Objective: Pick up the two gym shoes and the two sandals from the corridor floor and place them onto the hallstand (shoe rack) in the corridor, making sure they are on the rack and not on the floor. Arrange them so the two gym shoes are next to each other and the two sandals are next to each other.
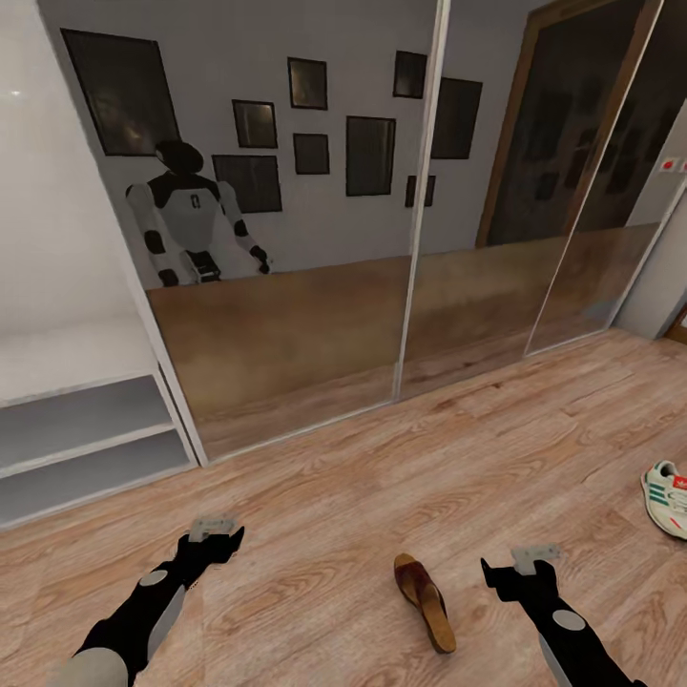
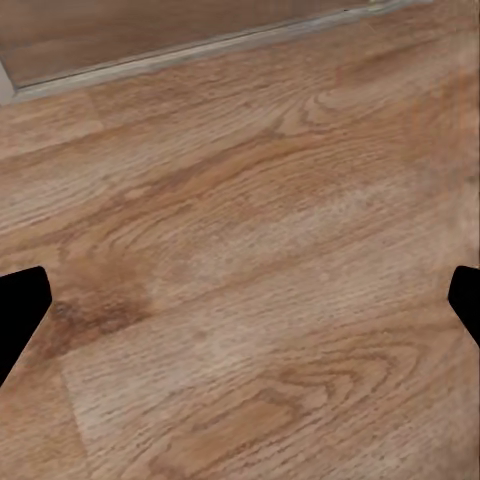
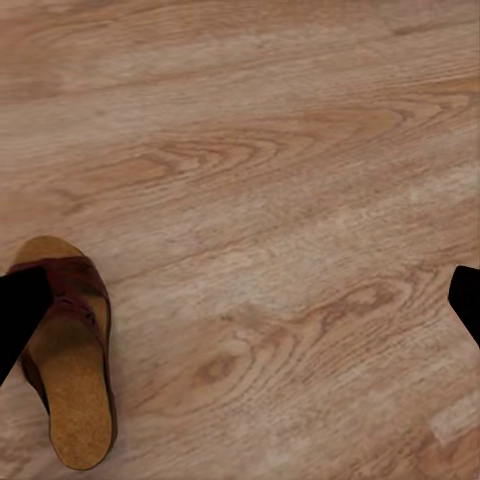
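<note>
Both the left gripper (image 1: 215, 539) and right gripper (image 1: 520, 570) hang spread wide and empty (one sandal (image 1: 425, 601) between them).

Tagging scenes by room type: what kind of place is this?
Most likely a home corridor or entryway. A mirrored sliding-door wardrobe reflects framed pictures and the robot, a pale-grey shoe rack stands beside it, and a sandal and a gym shoe lie on the wood-plank floor.
</note>
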Controlling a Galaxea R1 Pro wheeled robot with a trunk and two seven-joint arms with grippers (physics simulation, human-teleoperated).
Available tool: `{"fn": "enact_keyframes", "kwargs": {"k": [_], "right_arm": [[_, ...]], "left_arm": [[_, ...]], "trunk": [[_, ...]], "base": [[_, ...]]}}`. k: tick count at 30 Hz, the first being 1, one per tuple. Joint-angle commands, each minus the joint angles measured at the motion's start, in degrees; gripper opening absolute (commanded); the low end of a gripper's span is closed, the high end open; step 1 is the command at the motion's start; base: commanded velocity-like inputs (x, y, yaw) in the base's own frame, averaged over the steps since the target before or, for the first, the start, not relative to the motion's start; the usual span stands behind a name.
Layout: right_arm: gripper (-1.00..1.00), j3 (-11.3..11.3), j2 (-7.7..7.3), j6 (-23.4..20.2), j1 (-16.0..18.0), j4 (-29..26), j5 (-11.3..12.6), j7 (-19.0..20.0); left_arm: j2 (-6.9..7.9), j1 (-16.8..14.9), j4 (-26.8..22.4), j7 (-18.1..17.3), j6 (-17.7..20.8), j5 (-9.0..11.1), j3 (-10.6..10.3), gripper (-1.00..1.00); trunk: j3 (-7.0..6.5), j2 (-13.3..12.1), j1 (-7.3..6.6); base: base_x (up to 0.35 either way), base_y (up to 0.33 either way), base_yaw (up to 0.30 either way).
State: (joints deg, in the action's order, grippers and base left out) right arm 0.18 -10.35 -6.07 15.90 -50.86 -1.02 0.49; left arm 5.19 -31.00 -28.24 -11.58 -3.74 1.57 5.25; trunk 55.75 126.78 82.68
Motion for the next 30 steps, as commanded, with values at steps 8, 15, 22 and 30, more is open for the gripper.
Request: {"fn": "enact_keyframes", "kwargs": {"k": [8, 15, 22, 30], "right_arm": [[1.00, 2.49, -0.11, -0.46, 0.00, 1.24, -0.12, 4.92], [1.00, 3.83, -0.11, -0.63, 0.23, 1.73, 0.03, 12.37], [1.00, 3.95, -0.10, -0.61, 0.26, 1.79, 0.02, 13.22], [1.00, 3.88, -0.10, -0.61, 0.27, 1.98, 0.00, 13.27]], "left_arm": [[-0.78, -6.71, -0.39, -5.38, 8.72, 0.18, -1.03, 1.00], [-0.85, -12.58, -0.43, -5.56, 15.08, 0.15, -7.23, 1.00], [-1.06, -14.21, -2.06, -5.95, 17.28, 0.29, -10.85, 1.00], [-1.20, -14.31, -2.93, -6.11, 17.39, 0.36, -12.41, 1.00]], "trunk": [[0.05, 0.02, -0.01], [0.05, 0.02, -0.01], [0.05, 0.02, -0.01], [0.05, 0.02, -0.01]], "base": [[0.000, 0.000, 0.026], [0.000, 0.000, 0.001], [0.001, 0.000, 0.000], [0.202, -0.025, 0.000]]}}
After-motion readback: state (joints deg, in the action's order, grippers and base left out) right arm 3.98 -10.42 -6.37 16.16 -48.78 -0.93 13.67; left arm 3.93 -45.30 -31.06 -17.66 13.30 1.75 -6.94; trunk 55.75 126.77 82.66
